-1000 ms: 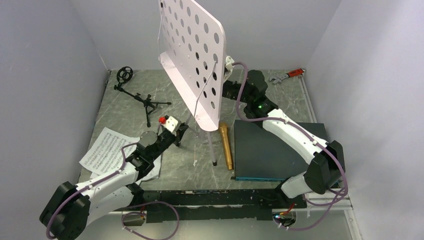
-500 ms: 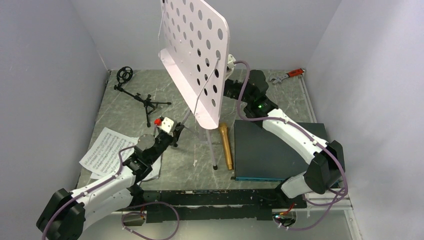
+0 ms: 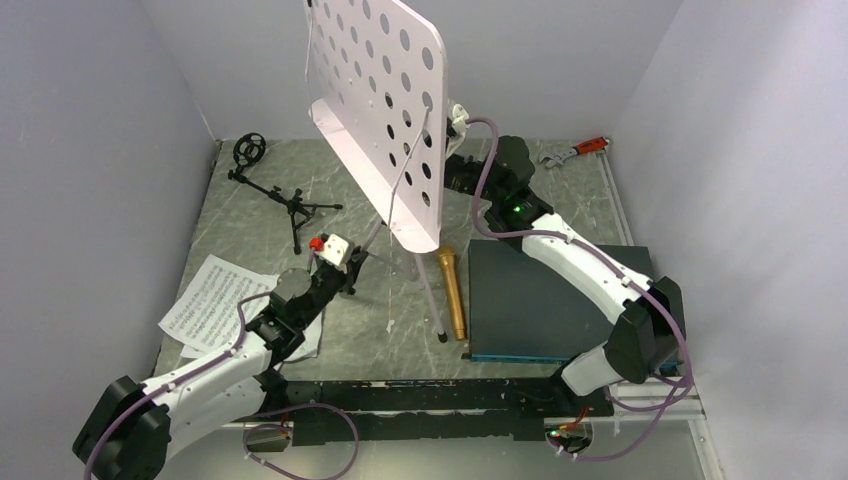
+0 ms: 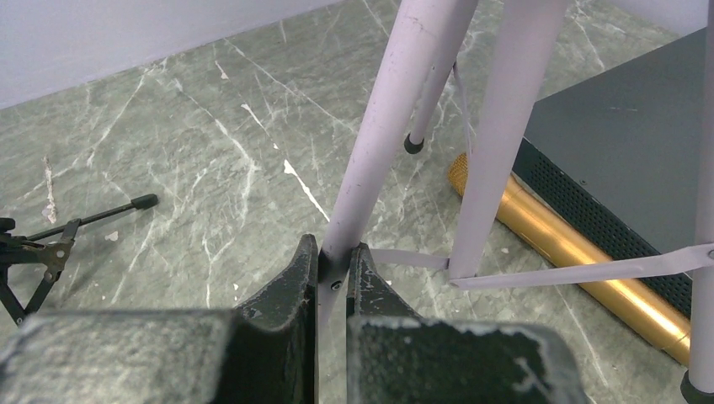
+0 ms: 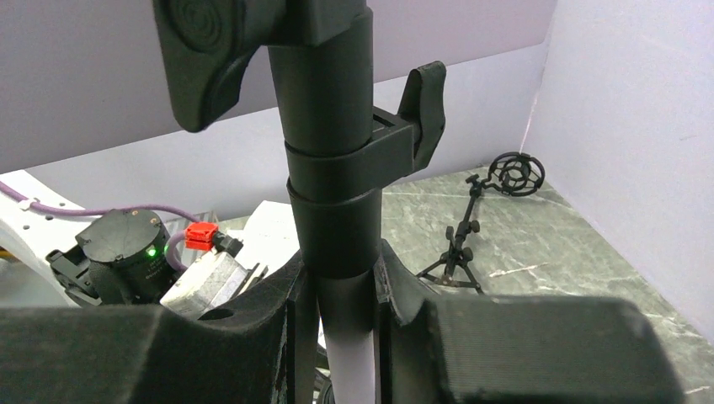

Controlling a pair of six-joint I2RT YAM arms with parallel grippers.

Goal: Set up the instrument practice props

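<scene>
The pale perforated music stand (image 3: 375, 110) stands tilted at the middle back on its pale tripod. My left gripper (image 3: 357, 265) is shut on one tripod leg (image 4: 370, 151). My right gripper (image 3: 452, 172) is shut on the stand's black centre pole (image 5: 333, 194), behind the desk. The gold microphone (image 3: 452, 292) lies on the table by the tripod feet, also in the left wrist view (image 4: 572, 252). The white sheet-music pages (image 3: 208, 302) lie at the front left. The small black tripod mic stand (image 3: 275, 190) lies at the back left, also in the right wrist view (image 5: 471, 227).
A dark flat rectangular case (image 3: 530, 300) lies at the right front beside the microphone. A red-handled wrench (image 3: 575, 150) lies at the back right. White walls close in the table on three sides.
The music stand has swung a little to the left at its top, and one tripod foot has slid toward the front. Both grippers keep their hold.
</scene>
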